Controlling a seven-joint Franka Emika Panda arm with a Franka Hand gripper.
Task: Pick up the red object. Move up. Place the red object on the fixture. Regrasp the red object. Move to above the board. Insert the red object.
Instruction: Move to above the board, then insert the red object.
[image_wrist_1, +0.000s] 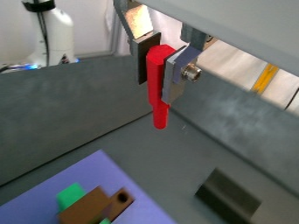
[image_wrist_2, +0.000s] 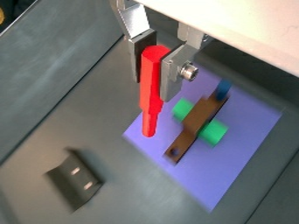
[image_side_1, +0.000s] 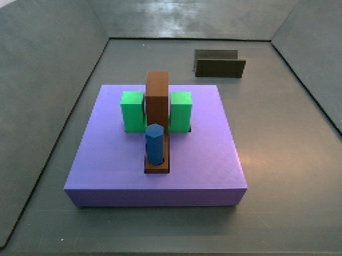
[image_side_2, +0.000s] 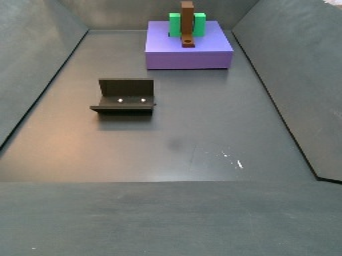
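High over the grey tabletop, the pincer (image_wrist_2: 156, 61) grips the red object (image_wrist_2: 151, 92) by its upper end, the peg hanging straight down in both wrist views. Below sit the fixture (image_wrist_2: 75, 178), alone on the floor, and the board (image_wrist_2: 246, 157) with its green blocks (image_wrist_2: 184, 110), set toward one end of the tabletop.

Even, diffuse overhead lighting in all views; colours are flat and shadows soft. In a side view, small white specular glints mark the grey floor (image_side_2: 230, 158). In both wrist views the gripper (image_wrist_1: 160, 63), closed on the red object (image_wrist_2: 151, 91), appears slightly soft at close range, and in the first a bright overexposed background band shows behind it. Both side views are sharp, without noticeable edge distortion.
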